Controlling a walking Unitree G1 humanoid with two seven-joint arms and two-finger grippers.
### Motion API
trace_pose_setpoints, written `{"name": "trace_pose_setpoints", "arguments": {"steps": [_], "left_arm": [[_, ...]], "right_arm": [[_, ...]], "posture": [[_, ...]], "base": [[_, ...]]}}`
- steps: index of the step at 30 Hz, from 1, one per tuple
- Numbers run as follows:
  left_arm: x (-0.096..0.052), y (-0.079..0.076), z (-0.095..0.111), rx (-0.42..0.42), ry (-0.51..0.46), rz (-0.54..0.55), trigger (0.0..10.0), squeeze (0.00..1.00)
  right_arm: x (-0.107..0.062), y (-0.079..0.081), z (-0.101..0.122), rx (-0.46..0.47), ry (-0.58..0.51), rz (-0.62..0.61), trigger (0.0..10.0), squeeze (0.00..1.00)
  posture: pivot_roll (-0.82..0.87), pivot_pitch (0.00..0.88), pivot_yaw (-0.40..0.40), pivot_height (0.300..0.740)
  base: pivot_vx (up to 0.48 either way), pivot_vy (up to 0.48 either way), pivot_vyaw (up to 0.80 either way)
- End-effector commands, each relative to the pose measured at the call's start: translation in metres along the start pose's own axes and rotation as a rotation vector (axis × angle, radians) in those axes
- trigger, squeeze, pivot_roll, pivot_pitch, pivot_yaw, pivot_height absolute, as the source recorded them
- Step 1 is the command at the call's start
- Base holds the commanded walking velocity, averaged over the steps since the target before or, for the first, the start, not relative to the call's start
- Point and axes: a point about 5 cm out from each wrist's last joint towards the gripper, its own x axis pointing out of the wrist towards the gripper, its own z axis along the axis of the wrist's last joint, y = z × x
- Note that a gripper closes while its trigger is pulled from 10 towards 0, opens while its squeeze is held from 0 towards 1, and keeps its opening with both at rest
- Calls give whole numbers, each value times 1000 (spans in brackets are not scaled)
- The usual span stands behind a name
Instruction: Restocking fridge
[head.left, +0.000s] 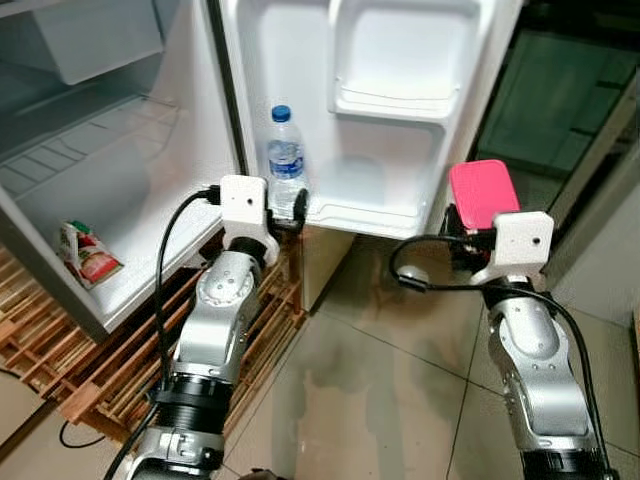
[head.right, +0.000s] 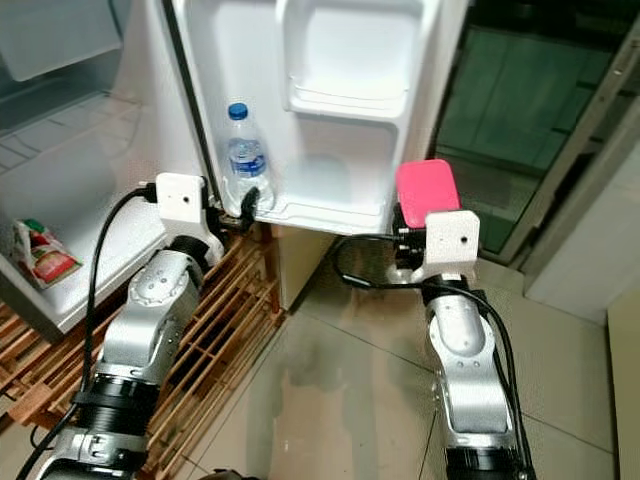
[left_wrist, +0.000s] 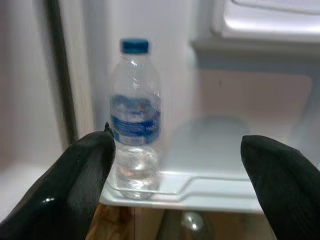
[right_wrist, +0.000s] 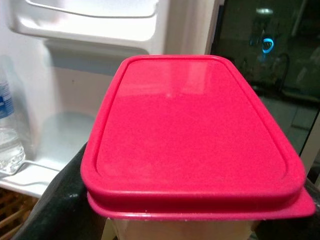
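My left gripper (left_wrist: 175, 165) hangs wide open just before the clear plastic blue-capped water bottle (head.left: 286, 160), upright on the white door shelf (head.left: 365, 215). My right gripper (head.left: 462, 232) clamps a pink-lidded plastic container (head.left: 483, 192) near the door.

A home kitchen corner: a small white fridge (head.left: 150, 150) stands open on a slatted wooden pallet (head.left: 110, 370) over a glossy tiled floor (head.left: 380, 380). Its door shelf (head.left: 370, 215) holds 1 water bottle (head.left: 285, 160), and a food packet (head.left: 88, 255) lies inside. Beside it, dark glass sliding doors (head.left: 560, 100) run in metal frames.
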Motion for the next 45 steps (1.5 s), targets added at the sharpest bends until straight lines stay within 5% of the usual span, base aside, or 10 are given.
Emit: {"name": "trace_pose_setpoints", "arguments": {"steps": [1, 18, 25, 31, 45], "left_arm": [[1, 8, 3, 76, -8, 76, 10000, 0], [4, 23, 1, 66, 36, 204, 10000, 0], [7, 20, 3, 85, 21, 179, 10000, 0], [6, 22, 3, 21, 12, 183, 10000, 0], [7, 21, 2, 14, 24, 178, 10000, 0]], "right_arm": [[4, 5, -3, 40, 35, 37, 10000, 0], [12, 25, -7, 75, 79, 185, 10000, 0], [6, 40, -11, 11, 89, 270, 10000, 0], [6, 38, -9, 3, 79, 282, 10000, 0], [7, 42, -11, -19, 79, 306, 10000, 0]], "posture": [[-52, 0, 27, 740], [-32, 0, 20, 740], [-39, 0, 21, 740], [-43, 0, 21, 740], [-37, 0, 21, 740]], "base": [[0, -480, 644], [70, -447, 535], [0, 0, 208], [143, 0, 105], [463, 0, 565]]}}
